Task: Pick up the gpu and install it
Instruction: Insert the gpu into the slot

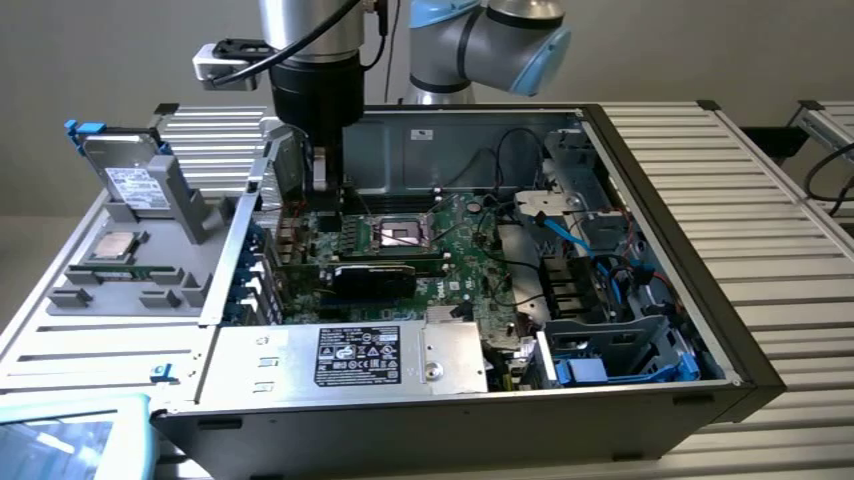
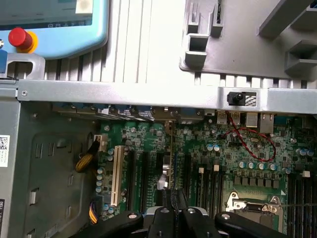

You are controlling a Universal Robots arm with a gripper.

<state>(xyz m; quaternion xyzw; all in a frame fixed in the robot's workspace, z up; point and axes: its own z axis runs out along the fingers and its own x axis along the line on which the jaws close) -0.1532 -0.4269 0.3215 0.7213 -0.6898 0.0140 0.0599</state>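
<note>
Above green motherboard (image 2: 208,148), black gripper (image 2: 173,201) shut and empty

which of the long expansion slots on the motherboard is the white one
The slot right beside the yellow wire bundle: its body is cream white, while the other long slots next to it are black.

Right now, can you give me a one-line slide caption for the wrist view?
Gripper shut and empty above the motherboard slots inside the open computer case.
</note>
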